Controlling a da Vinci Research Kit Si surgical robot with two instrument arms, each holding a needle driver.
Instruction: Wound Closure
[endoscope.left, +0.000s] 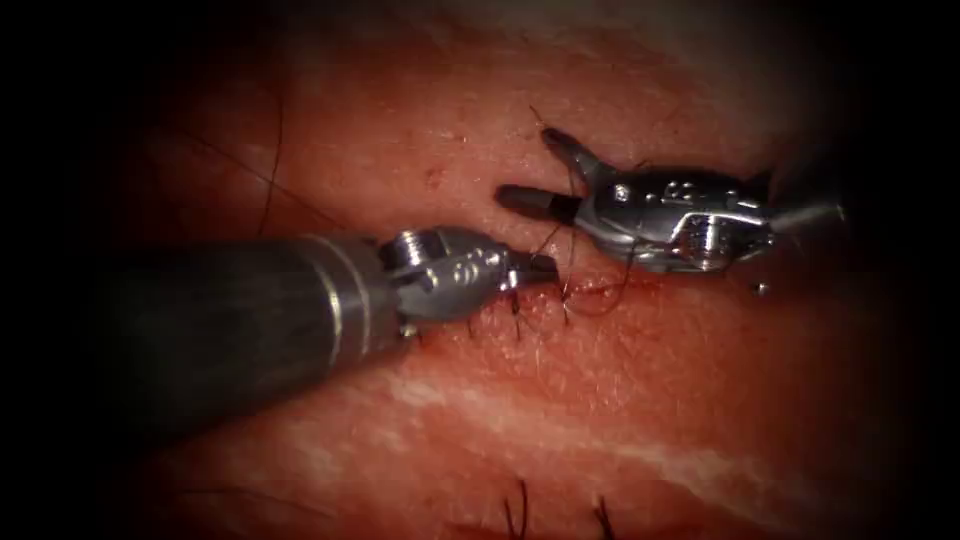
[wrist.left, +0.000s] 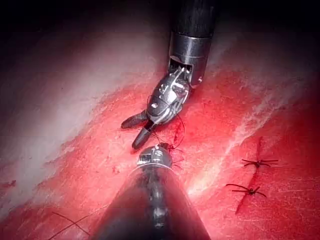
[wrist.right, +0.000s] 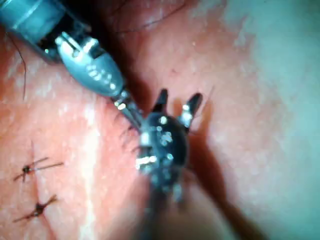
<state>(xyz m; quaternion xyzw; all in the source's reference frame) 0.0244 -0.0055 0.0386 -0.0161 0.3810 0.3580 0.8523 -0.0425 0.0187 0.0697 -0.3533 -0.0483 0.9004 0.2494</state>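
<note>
From the endoscope we look down at the cut from above and in front, close in. From each wrist we look along a shaft, closer still; all three views share the stitch site where both tools' tips meet.

The stretch of the cut between the two tools is crowded: the left pincer is pressed to the tissue there, jaws closed, and the right pincer is spread open just above and to the right. Dark thread is looped between them and across the cut. Approach from the left is blocked by the left shaft. Bare tissue is left free below the cut, down to two finished knots well apart from the tools.
</note>
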